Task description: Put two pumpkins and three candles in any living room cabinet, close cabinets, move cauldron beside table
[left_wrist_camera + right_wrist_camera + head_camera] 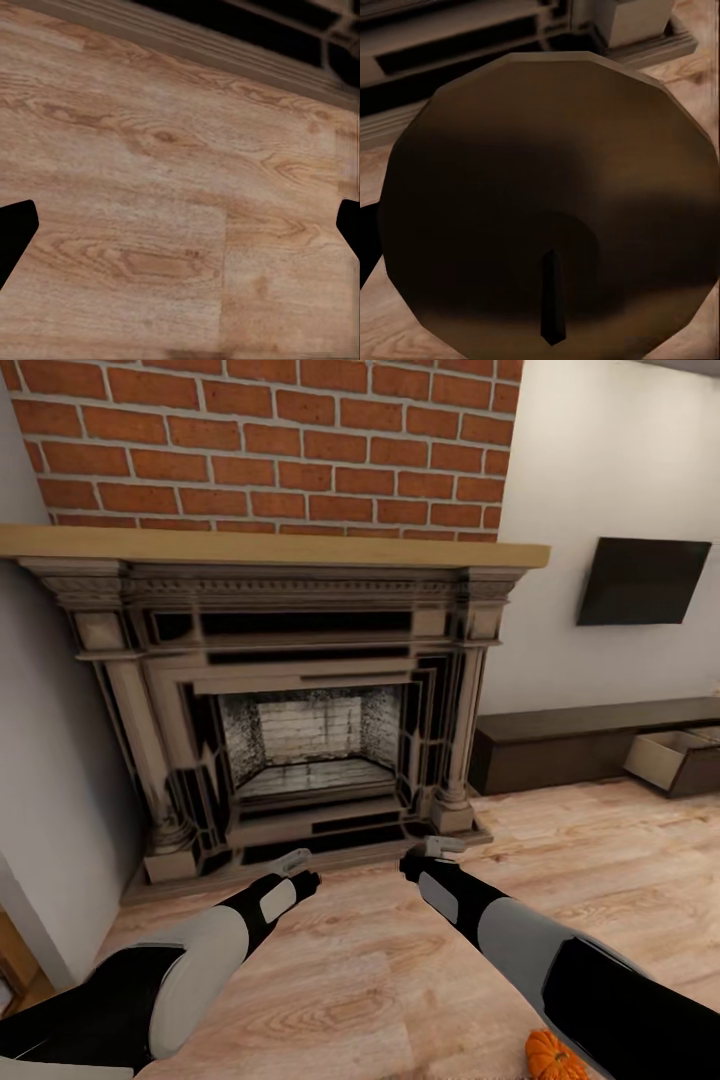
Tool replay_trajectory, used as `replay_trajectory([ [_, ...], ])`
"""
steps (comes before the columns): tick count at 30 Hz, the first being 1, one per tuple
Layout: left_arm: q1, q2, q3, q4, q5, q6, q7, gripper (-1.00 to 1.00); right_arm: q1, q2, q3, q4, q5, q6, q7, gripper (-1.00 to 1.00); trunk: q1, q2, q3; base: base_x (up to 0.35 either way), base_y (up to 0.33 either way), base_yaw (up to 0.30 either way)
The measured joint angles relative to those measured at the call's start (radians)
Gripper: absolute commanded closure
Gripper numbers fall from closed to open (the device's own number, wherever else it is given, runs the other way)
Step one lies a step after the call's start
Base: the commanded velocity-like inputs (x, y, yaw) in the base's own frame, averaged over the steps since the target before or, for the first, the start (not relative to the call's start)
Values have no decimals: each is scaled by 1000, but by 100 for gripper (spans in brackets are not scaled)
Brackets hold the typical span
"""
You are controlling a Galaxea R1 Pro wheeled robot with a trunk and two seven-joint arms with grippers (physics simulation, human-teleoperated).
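A dark-brown candle (pixel 547 202) with a dark wick sits right in front of the right wrist camera, between the fingers of my right gripper (pixel 428 854), which is shut on it. My left gripper (pixel 298 868) hangs open over bare plank floor, its dark fingertips (pixel 15 232) far apart. Both grippers hover low in front of the fireplace. One bright-orange pumpkin (pixel 553 1056) lies on the floor at the bottom edge of the head view, partly behind my right forearm. The long dark-brown cabinet (pixel 570 740) stands along the right wall with a pale drawer (pixel 668 757) pulled open.
An ornate stone fireplace (pixel 290 700) under a wooden mantel and red brick chimney (pixel 270 440) stands straight ahead. A black TV (pixel 643 580) hangs on the right wall above the cabinet. Light wood floor (pixel 400 980) stretches between me and the cabinet.
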Motion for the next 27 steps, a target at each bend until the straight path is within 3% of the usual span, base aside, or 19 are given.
replay_trajectory([
  [27,0,5,0,0,-2,0,1,-100,19,0,-1,3,-3,-20,-2,100,0,0,20,0,0,-253],
])
